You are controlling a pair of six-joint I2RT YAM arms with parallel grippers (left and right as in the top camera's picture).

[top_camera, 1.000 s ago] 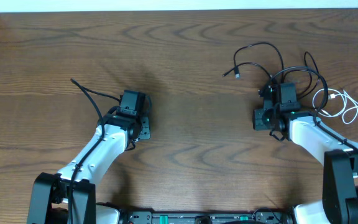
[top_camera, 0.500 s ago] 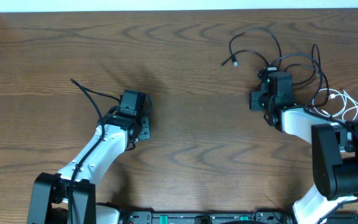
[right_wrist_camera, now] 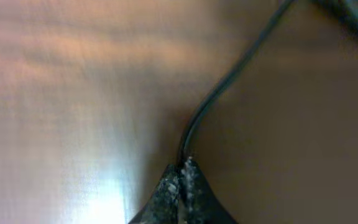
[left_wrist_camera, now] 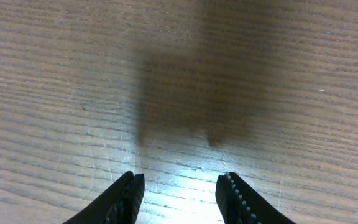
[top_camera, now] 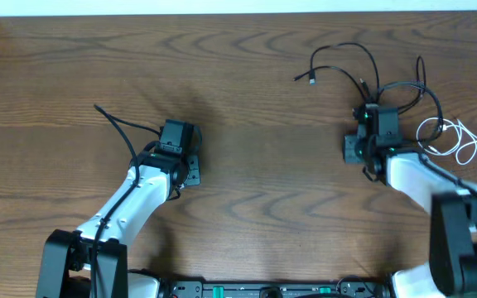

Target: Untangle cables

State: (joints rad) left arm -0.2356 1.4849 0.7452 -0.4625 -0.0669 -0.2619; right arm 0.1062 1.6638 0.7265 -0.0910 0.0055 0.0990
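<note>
The cables lie at the right: several thin black cords [top_camera: 363,62] looped together and one white cord [top_camera: 456,139] coiled beside them. A loose black plug end [top_camera: 313,78] points left. My right gripper [top_camera: 371,114] sits at the near edge of the black loops. In the right wrist view the right gripper [right_wrist_camera: 182,167] is shut on a black cord [right_wrist_camera: 229,81] that runs up and to the right from the fingertips. My left gripper [top_camera: 178,126] is far to the left, away from all the cords. The left gripper [left_wrist_camera: 180,186] stands open over bare wood.
The dark wood table [top_camera: 247,83] runs to a pale strip [top_camera: 222,7] along its far edge. The thicker black wire [top_camera: 122,128] of the left arm arches off to that arm's left. Both arm bases stand at the near edge.
My right gripper has moved away from me and then a little to the right with the black cord in it. The black loops have shifted toward the far edge. The left arm has not moved.
</note>
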